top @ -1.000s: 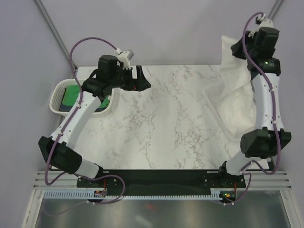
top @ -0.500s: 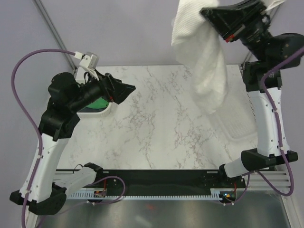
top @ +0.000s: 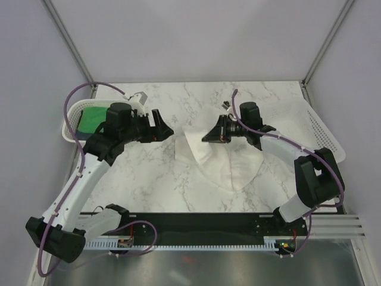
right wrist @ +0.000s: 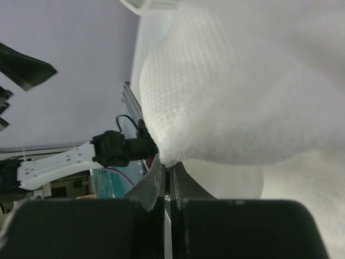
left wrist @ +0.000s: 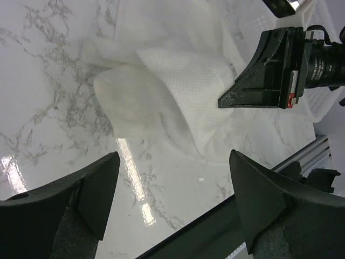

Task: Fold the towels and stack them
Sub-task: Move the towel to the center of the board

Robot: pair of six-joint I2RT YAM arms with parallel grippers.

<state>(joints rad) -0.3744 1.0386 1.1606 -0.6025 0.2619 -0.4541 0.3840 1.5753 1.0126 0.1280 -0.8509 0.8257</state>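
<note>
**White towel pinched at centre**

The right gripper (top: pixel 206 138) is clamped on a corner of the white towel (top: pixel 221 162), which lies rumpled mid-frame on the table (top: pixel 149 179). Just left of it hangs the left gripper (top: pixel 165 127), fingers wide apart.

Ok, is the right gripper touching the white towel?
Touching. The right wrist view shows the right gripper shut, with a fold of the white towel pinched at its fingertips.

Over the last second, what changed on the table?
The right gripper swung the white towel down from the air onto the table, staying shut on it. The left gripper moved a little toward the table's front edge, open. The green towel stayed in the basket.
</note>
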